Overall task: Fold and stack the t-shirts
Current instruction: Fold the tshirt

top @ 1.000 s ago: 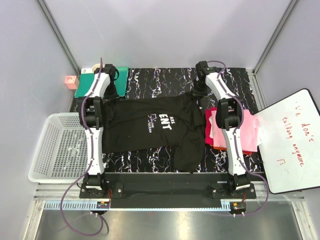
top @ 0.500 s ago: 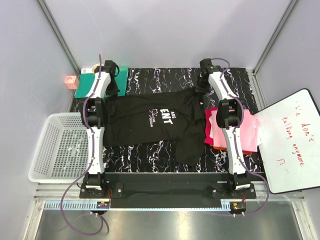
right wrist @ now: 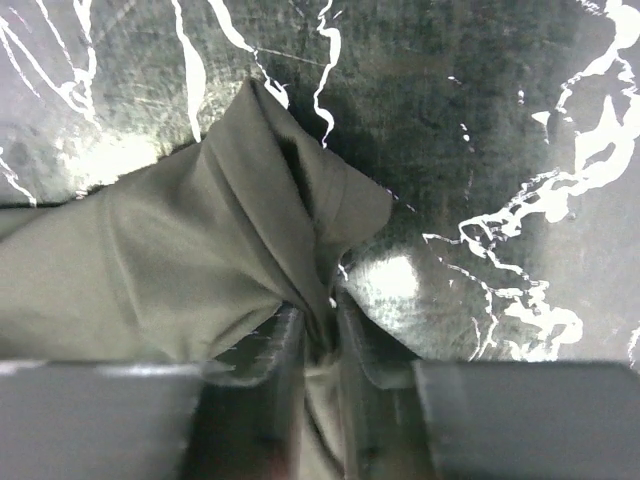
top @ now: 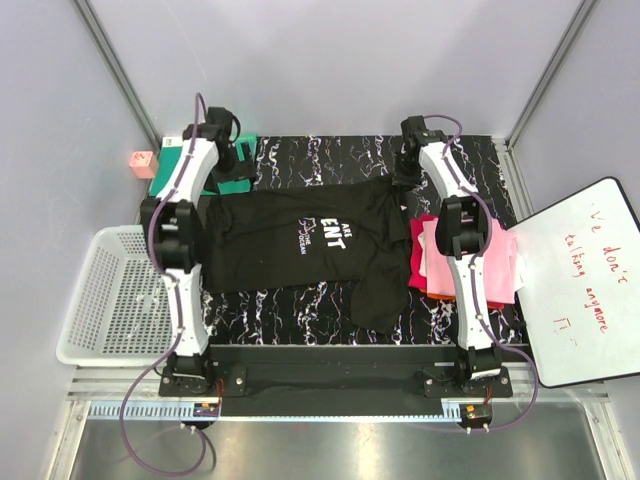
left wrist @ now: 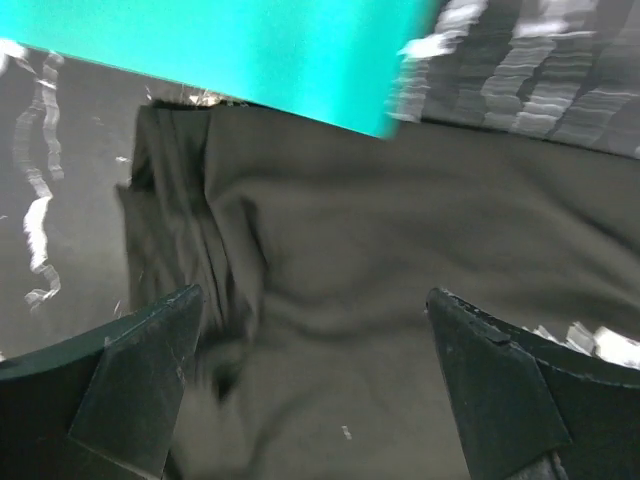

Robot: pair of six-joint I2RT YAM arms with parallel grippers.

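At the table's (top: 320, 160) far-left corner, the left arm was stretched fwd and angled over the green mat (left wrist: 250, 50). Its left gripper (left wrist: 312, 300) hovered above the black shirt's (top: 290, 245) rumpled edge, jaws spread wide, gripping nothing.

The right arm was extended to the shirt's far-right corner, with the right gripper (right wrist: 318, 345) down at the tabletop. Its jaws were nearly together, pinching a bunched fold of the black cloth.

A white basket (top: 110, 300) stood off the table's left edge, next to the left arm.

The black shirt lay spread across the middle w/ its white lettering up, one part trailing toward the near edge. A stack of folded shirts (top: 497, 262) — pink on top, red at its left edge — sat just right of it, partly under the right arm.
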